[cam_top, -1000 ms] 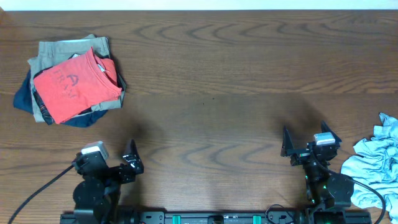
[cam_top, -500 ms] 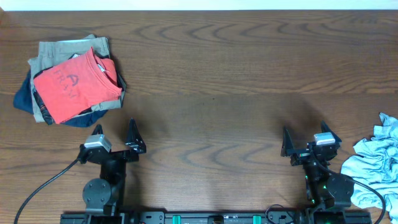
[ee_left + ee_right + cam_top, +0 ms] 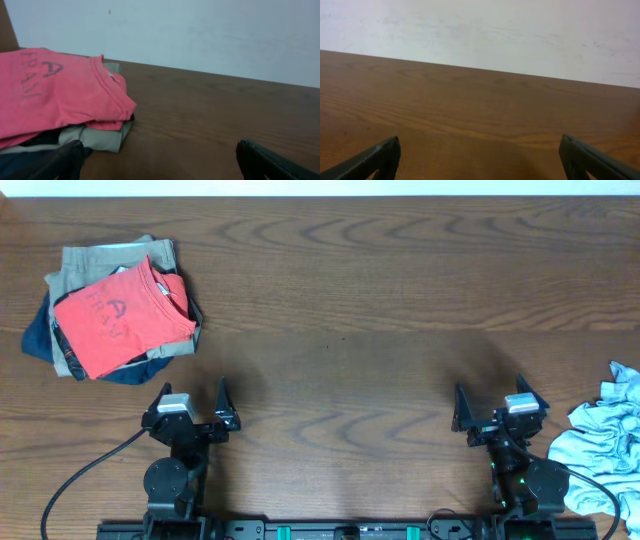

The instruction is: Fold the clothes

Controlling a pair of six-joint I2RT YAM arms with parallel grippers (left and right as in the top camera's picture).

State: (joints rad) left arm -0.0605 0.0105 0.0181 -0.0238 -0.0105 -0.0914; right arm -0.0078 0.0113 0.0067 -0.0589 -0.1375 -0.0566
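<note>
A folded coral-red T-shirt (image 3: 118, 318) with faint lettering lies on top of a pile of folded clothes at the table's far left. It also shows in the left wrist view (image 3: 55, 92), ahead and to the left of the fingers. My left gripper (image 3: 190, 412) is open and empty, raised at the near left, short of the pile. My right gripper (image 3: 498, 410) is open and empty at the near right, over bare wood. In the left wrist view the left gripper (image 3: 160, 157) has both fingers wide apart; the right gripper (image 3: 480, 155) does too.
Under the red shirt are folded beige (image 3: 95, 262) and dark blue (image 3: 38, 335) garments. A crumpled light-blue garment (image 3: 605, 442) lies at the right edge, beside the right arm. A white wall stands behind the table's far edge (image 3: 480, 70).
My left gripper has shifted forward and turned to face straight up the table, fingers still open. The right arm and the clothes have not moved.
</note>
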